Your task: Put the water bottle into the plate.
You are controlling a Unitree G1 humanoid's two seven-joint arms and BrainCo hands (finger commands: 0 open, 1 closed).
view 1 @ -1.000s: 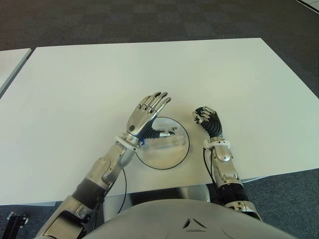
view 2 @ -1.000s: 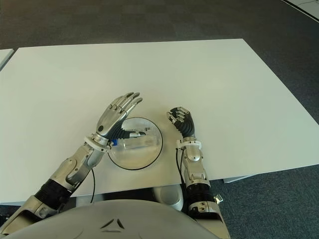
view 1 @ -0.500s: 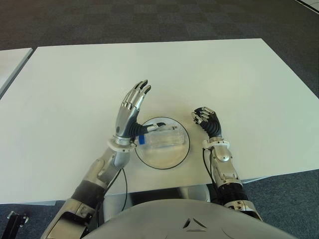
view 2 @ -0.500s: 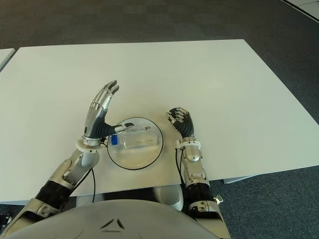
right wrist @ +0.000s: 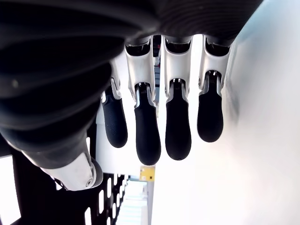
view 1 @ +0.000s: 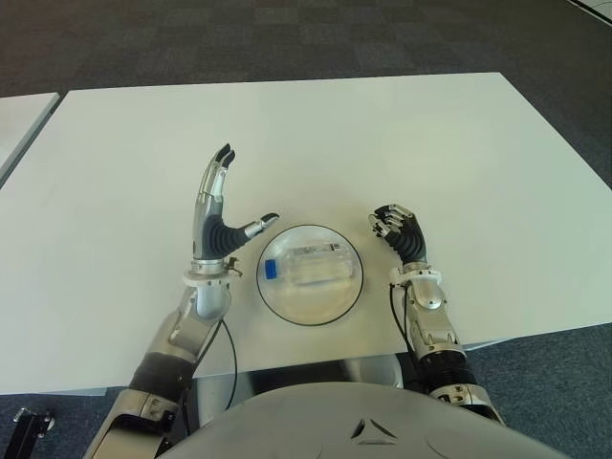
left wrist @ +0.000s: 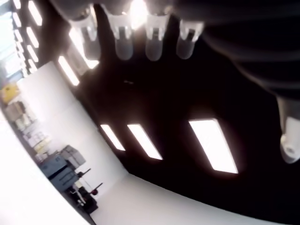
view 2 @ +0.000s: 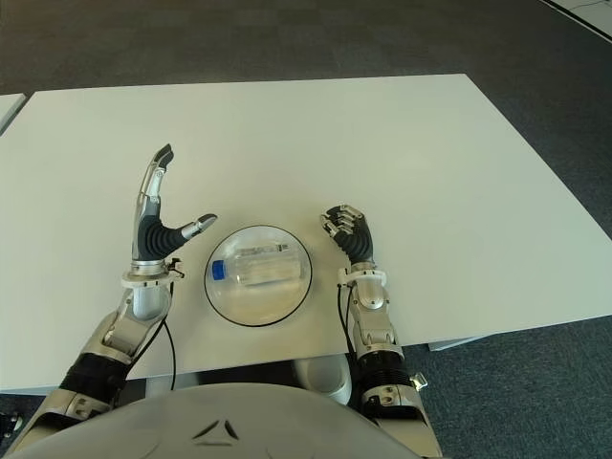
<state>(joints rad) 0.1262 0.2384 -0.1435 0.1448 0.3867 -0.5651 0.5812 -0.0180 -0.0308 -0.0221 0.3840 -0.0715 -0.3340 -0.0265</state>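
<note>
On plate [view 1: 287,308]: water bottle [view 1: 308,267] lying | left hand [view 1: 216,215] beside, upright, fingers spread, empty

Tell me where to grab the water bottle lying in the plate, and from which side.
Grip the water bottle around its clear mid-body, coming down from above. It lies on its side in the plate, blue cap toward the open left hand, so fingers should probably straddle its long axis. The curled right hand shows right of the plate.
</note>
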